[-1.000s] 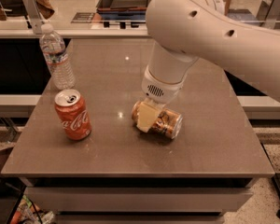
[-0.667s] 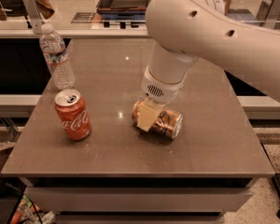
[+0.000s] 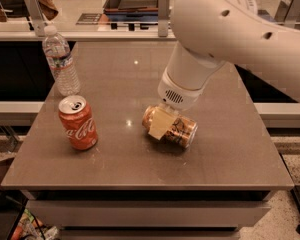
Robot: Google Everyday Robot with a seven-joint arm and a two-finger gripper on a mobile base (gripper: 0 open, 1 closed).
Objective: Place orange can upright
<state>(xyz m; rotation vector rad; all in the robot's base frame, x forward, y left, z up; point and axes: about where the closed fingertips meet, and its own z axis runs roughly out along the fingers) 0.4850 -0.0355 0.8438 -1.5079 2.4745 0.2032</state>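
The orange can (image 3: pixel 183 129) lies on its side near the middle of the brown table (image 3: pixel 140 169), its silver end pointing to the front right. My gripper (image 3: pixel 161 125) comes down from the large white arm (image 3: pixel 225 34) and sits over the left half of the can, with a pale pad against the can's near side. The far side of the can is hidden behind the gripper.
A red Coca-Cola can (image 3: pixel 78 123) stands upright at the front left. A clear plastic water bottle (image 3: pixel 61 60) stands at the back left. A counter with a rail runs behind the table's far edge (image 3: pixel 115 34).
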